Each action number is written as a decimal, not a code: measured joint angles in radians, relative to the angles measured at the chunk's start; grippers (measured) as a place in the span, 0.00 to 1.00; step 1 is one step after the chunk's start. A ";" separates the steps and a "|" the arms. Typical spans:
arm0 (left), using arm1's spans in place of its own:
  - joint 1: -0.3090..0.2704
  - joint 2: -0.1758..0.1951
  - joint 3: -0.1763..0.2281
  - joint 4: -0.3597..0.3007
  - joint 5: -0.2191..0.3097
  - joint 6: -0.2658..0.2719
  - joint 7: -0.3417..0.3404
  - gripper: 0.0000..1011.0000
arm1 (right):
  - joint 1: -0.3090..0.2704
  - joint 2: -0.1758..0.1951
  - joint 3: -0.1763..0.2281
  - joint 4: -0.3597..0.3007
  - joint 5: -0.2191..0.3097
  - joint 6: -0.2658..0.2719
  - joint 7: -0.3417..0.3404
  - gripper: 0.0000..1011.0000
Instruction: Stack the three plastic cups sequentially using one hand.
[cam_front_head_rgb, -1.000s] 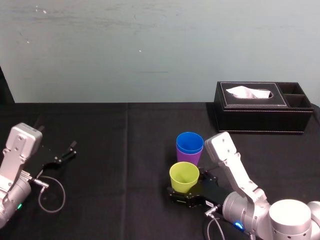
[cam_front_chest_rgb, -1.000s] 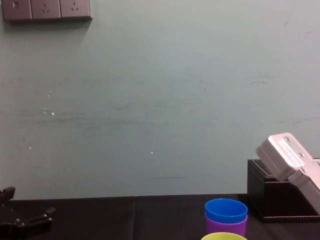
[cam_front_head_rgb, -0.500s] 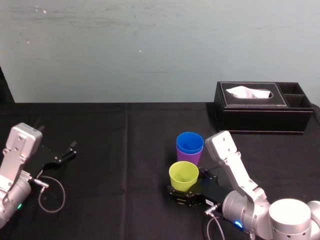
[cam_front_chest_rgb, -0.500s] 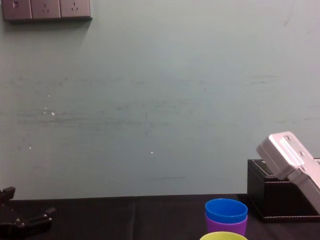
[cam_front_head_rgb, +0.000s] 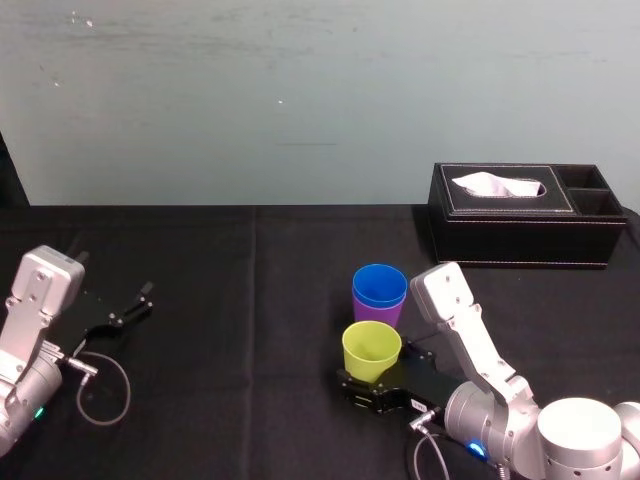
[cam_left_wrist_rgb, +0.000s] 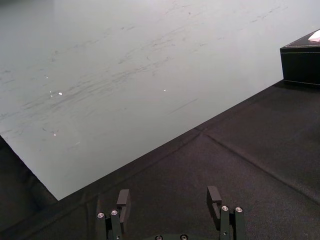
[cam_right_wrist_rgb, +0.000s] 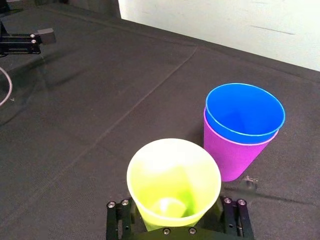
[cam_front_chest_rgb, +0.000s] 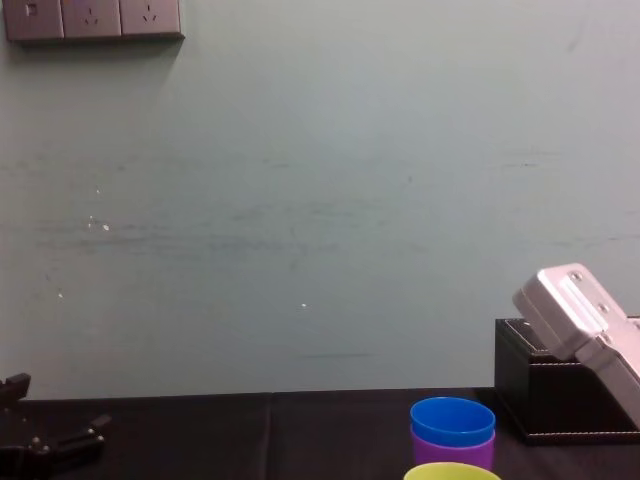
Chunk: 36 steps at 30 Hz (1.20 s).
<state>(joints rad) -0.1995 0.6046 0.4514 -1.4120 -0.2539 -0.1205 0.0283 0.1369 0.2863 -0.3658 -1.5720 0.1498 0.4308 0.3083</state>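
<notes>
Yellow-green cup (cam_right_wrist_rgb: 172, 182), blue cup (cam_right_wrist_rgb: 245, 112), purple cup (cam_right_wrist_rgb: 232, 157): smooth plastic, soft sheen. Tablecloth (cam_front_head_rgb: 250, 300): black cloth, matt, one seam line. Tissue box (cam_front_head_rgb: 520, 225): black leather-look, white stitching; crumpled white paper tissue (cam_front_head_rgb: 497, 185) on top. Right arm (cam_front_head_rgb: 455, 310), near the tissue box: silver-grey satin shell. Right gripper (cam_right_wrist_rgb: 177, 215): matt black, bright screw heads.

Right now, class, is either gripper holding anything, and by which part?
The right gripper is not yet holding the yellow-green cup, only closing around its lower wall, fingers on opposite sides near the base. The left gripper, open and parked far left, holds nothing.
</notes>
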 joint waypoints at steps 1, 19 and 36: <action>0.000 0.000 0.000 0.000 0.000 0.000 0.000 0.99 | 0.000 0.000 0.000 0.000 0.000 0.000 0.000 0.87; 0.000 0.000 0.000 0.000 0.000 0.000 0.000 0.99 | 0.000 0.001 -0.001 -0.001 0.000 0.000 0.000 0.71; 0.000 0.000 0.000 0.000 0.000 0.000 0.000 0.99 | 0.006 0.062 0.008 -0.178 0.031 0.018 0.046 0.71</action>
<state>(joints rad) -0.1996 0.6047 0.4514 -1.4120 -0.2539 -0.1205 0.0283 0.1429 0.3480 -0.3581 -1.7503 0.1812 0.4488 0.3541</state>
